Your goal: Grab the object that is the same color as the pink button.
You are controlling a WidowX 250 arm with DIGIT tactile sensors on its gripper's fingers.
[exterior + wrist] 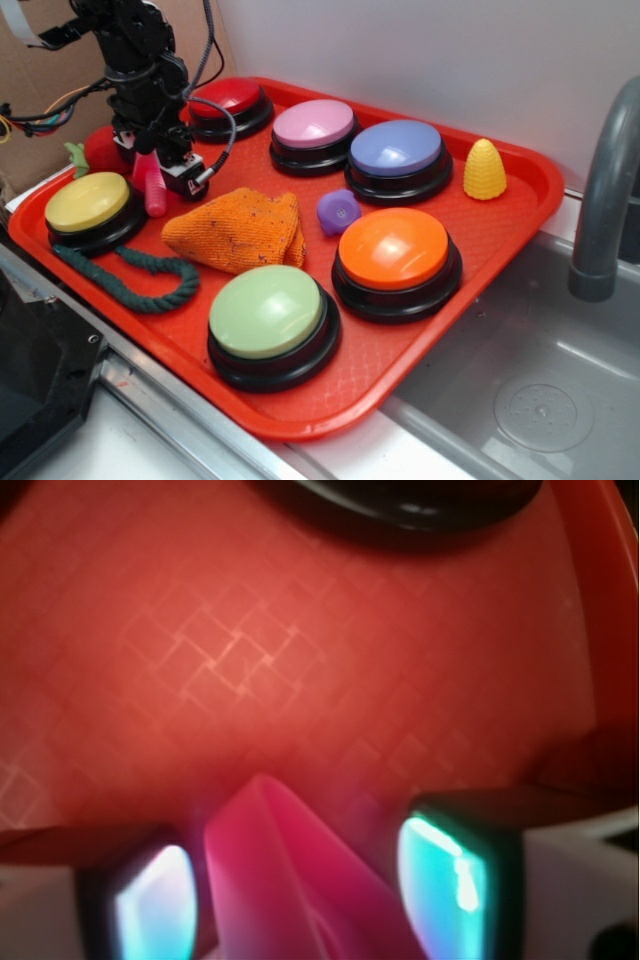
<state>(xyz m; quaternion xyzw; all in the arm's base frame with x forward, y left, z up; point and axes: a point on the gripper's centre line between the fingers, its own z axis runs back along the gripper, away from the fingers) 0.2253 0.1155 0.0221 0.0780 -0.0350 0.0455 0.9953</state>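
The object, a small pink toy bolt [152,186], stands tilted at the left end of the red tray [300,420], between the black fingers of my gripper [154,160]. In the wrist view the pink bolt [290,880] fills the gap of the gripper [300,890], and both pale pads stand close against its sides. The gripper is closing on it. The pink button [313,125], pale pink on a black base, stands at the back of the tray, to the right of the gripper.
On the tray are a red button [228,98], purple-blue button [397,150], yellow button [88,202], green button [265,312], orange button [393,250], orange cloth [238,230], purple knob [338,210], yellow corn [485,168], green rope [130,270] and red ball [100,148]. A sink [520,380] lies to the right.
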